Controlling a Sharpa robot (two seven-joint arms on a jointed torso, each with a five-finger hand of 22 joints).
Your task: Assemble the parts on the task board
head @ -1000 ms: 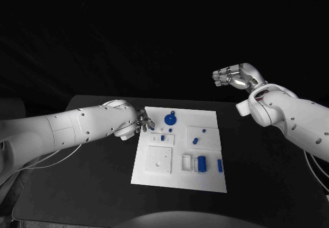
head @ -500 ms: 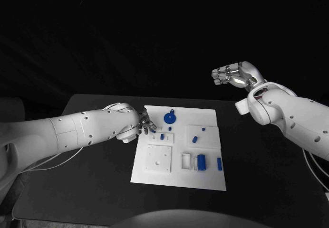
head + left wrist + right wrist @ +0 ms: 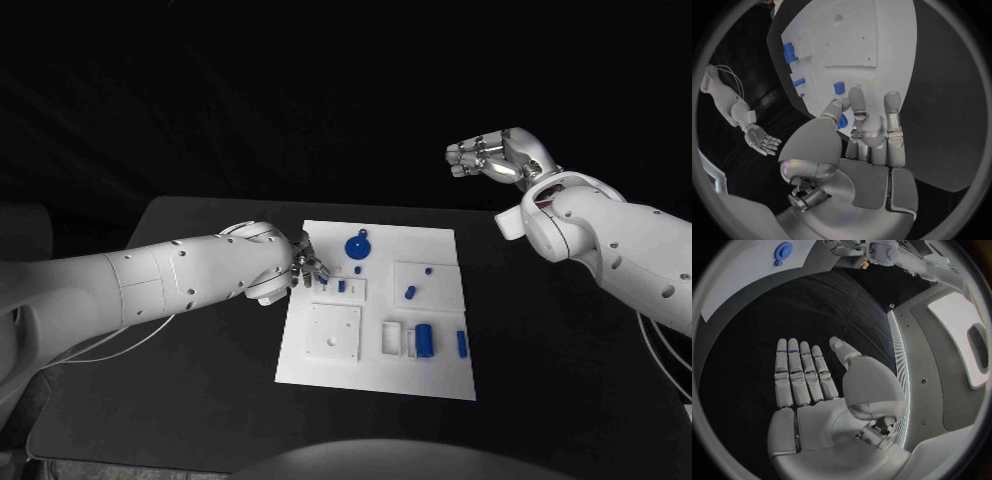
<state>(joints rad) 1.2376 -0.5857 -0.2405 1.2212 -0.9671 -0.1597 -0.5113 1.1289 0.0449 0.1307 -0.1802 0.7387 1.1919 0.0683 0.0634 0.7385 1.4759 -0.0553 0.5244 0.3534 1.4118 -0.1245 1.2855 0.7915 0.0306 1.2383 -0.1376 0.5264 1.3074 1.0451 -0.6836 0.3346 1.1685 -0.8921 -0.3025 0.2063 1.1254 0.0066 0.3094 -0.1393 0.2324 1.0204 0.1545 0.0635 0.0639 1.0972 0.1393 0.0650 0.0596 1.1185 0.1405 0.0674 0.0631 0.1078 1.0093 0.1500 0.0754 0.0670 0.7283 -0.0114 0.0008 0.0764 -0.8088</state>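
- The white task board [image 3: 378,372] was laid flat on the black table [image 3: 173,390], its long axis running away from the robot, the far end slightly narrower in the head view.
- A round blue part with a small tab [image 3: 358,248] was seen near the board's far edge, the tab pointing away from the robot.
- A small blue peg [image 3: 411,292] lay in a square recess on the board's right side, tilted a little off the board's long axis.
- A blue block [image 3: 424,340] was seated in a white holder [image 3: 392,339] near the board's near end, with a slim blue bar [image 3: 462,344] just beside it; both were aligned with the board's long axis.
- A plain square white plate [image 3: 333,334] occupied the board's left near quarter.
- The left hand [image 3: 300,264] was held over the board's left edge, fingers curled together; a small blue part [image 3: 842,120] was seen at the fingertips [image 3: 856,96] in the left wrist view, though a firm hold could not be confirmed.
- The right hand [image 3: 490,157] was raised well above and beyond the table, fingers partly curled and together, nothing in it.
- The surroundings beyond the table were dark.
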